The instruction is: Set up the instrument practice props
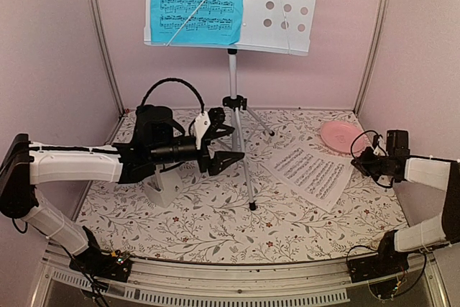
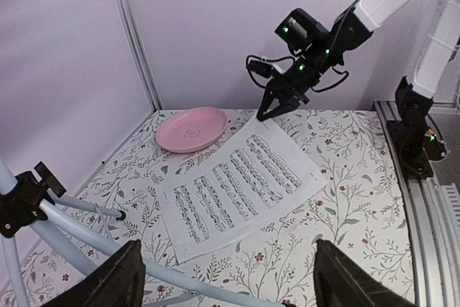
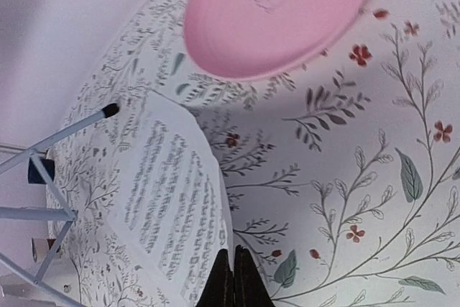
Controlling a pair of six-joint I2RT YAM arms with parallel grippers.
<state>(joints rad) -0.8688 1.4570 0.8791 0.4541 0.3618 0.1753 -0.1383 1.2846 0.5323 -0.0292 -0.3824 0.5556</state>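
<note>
The pale grey-blue music stand (image 1: 287, 5) rises on its silver tripod (image 1: 237, 116) at the back, with the blue music sheet (image 1: 194, 1) resting on its left half. The white music sheet (image 1: 310, 172) lies on the flowered table right of the tripod. My right gripper (image 3: 233, 267) is shut on this sheet's (image 3: 169, 192) right edge, which curls up off the cloth; the same gripper (image 2: 277, 106) shows at the sheet's (image 2: 237, 185) far corner. My left gripper (image 2: 230, 285) hangs open by a tripod leg (image 2: 86, 246), holding nothing. A white metronome (image 1: 164, 190) stands under the left arm.
A pink round plate (image 1: 341, 135) sits at the back right, just behind the white sheet and close to the right gripper. The tripod's legs (image 1: 248, 177) spread across the middle of the table. Pink walls and metal posts (image 1: 100, 34) close in the sides.
</note>
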